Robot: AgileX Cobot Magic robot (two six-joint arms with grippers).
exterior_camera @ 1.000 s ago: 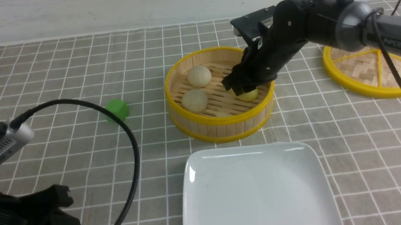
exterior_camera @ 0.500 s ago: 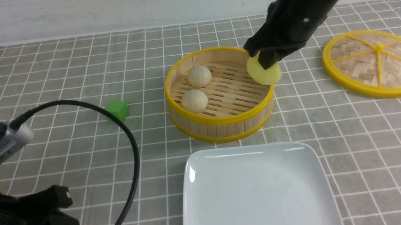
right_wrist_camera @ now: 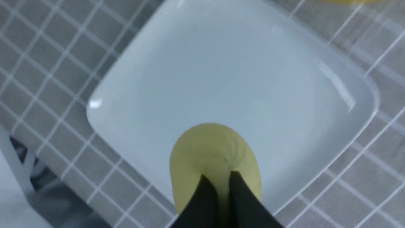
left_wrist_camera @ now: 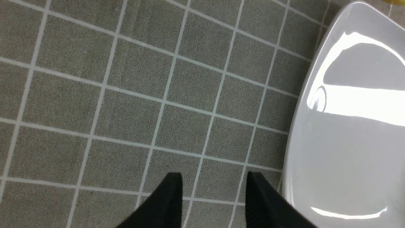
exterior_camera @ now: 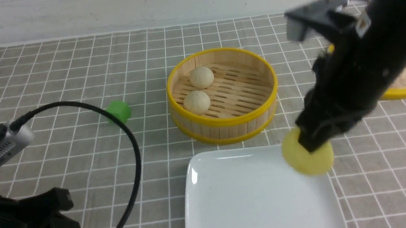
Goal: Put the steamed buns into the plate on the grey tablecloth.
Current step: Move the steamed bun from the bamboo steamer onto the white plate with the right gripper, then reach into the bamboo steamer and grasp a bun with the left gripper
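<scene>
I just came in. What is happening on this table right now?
The right hand is shut on the yellow bun and holds it over the far right corner of the white plate, which has no bun on it yet. Two cream buns lie in the bamboo steamer. The left hand is open and holds nothing; it hangs over the grey tablecloth beside the plate.

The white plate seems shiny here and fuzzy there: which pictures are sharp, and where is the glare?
Left wrist view: sharp, with broad white glare bands across the plate. Right wrist view: soft throughout, plate and yellow bun blurred. Front view: right gripper smeared by motion, steamer crisp.
</scene>
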